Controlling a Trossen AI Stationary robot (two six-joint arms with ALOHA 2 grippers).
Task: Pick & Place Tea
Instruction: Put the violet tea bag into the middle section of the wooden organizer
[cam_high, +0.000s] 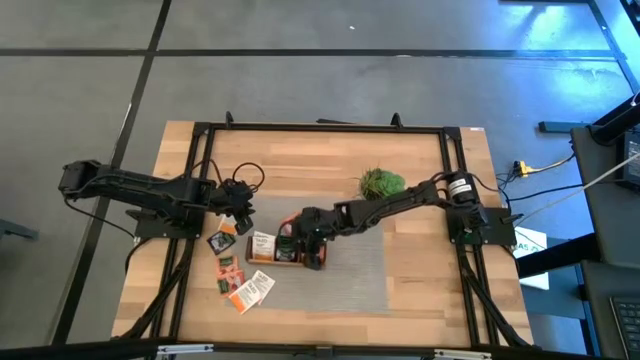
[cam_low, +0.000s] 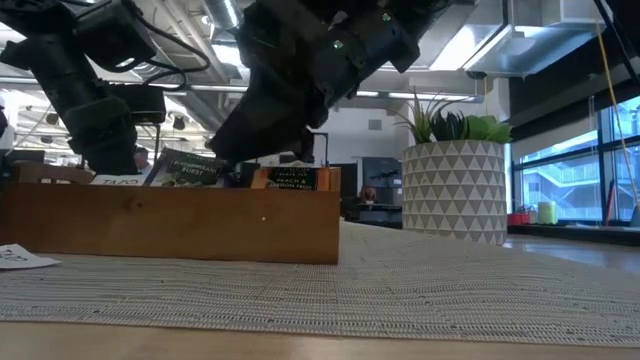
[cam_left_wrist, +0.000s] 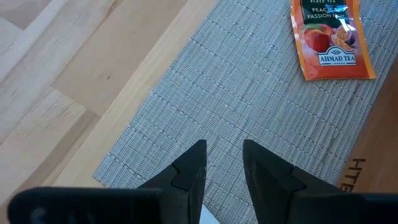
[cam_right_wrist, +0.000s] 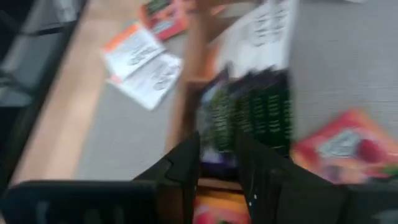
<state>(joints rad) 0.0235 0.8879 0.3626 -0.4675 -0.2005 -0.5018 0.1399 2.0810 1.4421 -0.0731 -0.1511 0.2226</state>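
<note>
My right claw (cam_high: 312, 250) is over the wooden tray (cam_low: 170, 225), reaching in from the plant (cam_high: 380, 183) side so the arm clears the pot. Directly ahead of its fingertips (cam_right_wrist: 186, 163) stand the dark sachets (cam_right_wrist: 255, 112), upright and packed in their compartment; beyond them in the next section stand the white sachets (cam_right_wrist: 264, 28), and a red-orange sachet (cam_right_wrist: 345, 146) lies off to one side. The fingers stand a narrow gap apart. The wrist view is blurred, so I cannot tell whether a sachet sits between them (nothing plainly does).

My left claw (cam_left_wrist: 224, 168) hovers just above the grey mat (cam_left_wrist: 249, 93), near the tray's end, fingers slightly parted and holding nothing. A peach tea sachet (cam_left_wrist: 329, 40) lies flat on the mat, ahead of that claw and apart from it.

More loose sachets (cam_high: 240, 275) lie on the table past the tray's far side from my right claw, unsorted. Judgement: sorting partly done; the flat sachets will need a low, edge-on pinch.
</note>
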